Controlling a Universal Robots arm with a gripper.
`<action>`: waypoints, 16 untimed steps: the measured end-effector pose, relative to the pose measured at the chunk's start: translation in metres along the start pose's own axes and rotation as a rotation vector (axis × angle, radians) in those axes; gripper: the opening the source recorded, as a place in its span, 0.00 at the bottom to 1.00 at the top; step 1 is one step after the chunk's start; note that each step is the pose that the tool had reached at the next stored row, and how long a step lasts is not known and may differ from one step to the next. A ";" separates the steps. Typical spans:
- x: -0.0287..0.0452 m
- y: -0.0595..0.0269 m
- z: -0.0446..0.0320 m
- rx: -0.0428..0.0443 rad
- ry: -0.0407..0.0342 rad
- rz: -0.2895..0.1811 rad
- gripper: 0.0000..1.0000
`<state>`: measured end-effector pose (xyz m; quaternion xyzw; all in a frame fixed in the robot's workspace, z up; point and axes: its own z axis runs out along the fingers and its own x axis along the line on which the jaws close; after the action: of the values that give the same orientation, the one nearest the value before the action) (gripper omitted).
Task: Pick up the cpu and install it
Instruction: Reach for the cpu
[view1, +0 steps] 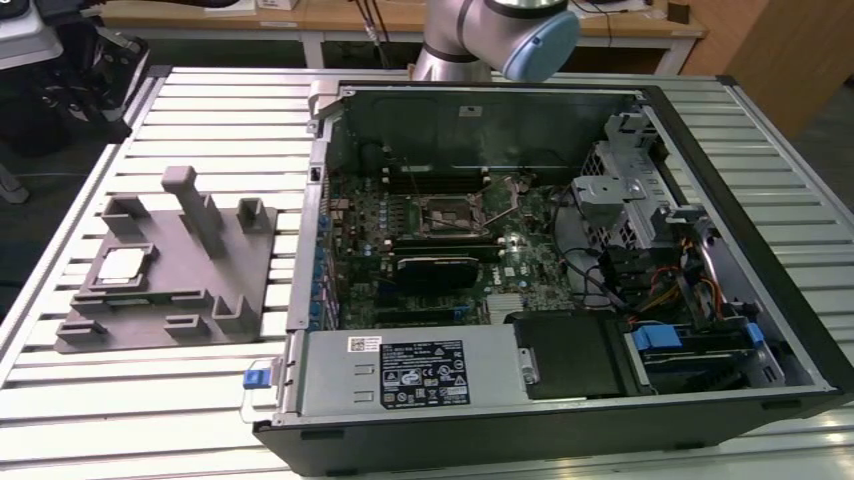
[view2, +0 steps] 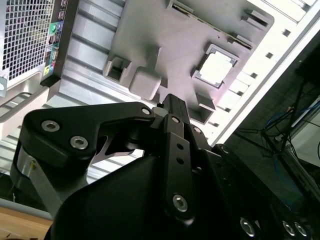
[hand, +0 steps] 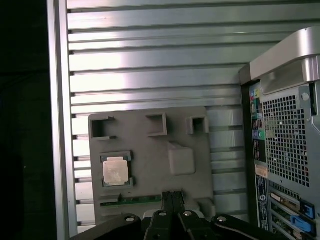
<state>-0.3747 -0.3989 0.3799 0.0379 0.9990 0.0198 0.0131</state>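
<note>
**Cpu (view1: 122, 266) seated in fixture recess**

On the exterior view's left, flat in the grey fixture (view1: 174, 290) on the slatted table (view1: 200, 110); open computer case (view1: 467, 125) to the right. In the first wrist view, gripper (hand: 172, 195) empty, fingers pressed together, clear of the cpu.

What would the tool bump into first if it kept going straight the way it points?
Probably the grey fixture, aside from the cpu resting in it. The tool aims at it in the first wrist view, but depth is unclear.

We see a ribbed aluminium table (view1: 147, 410). Behind it stands a wooden desk (view1: 347, 15), with a wooden panel (view1: 787, 50) at the exterior view's right.
</note>
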 end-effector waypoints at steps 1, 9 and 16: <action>0.0007 -0.0001 0.0000 0.0001 0.0001 0.000 0.11; 0.0066 -0.0005 0.0005 0.0000 0.0000 0.000 0.11; 0.0121 -0.0010 0.0010 0.0000 0.0000 0.000 0.11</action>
<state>-0.3868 -0.3990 0.3786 0.0378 0.9990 0.0198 0.0132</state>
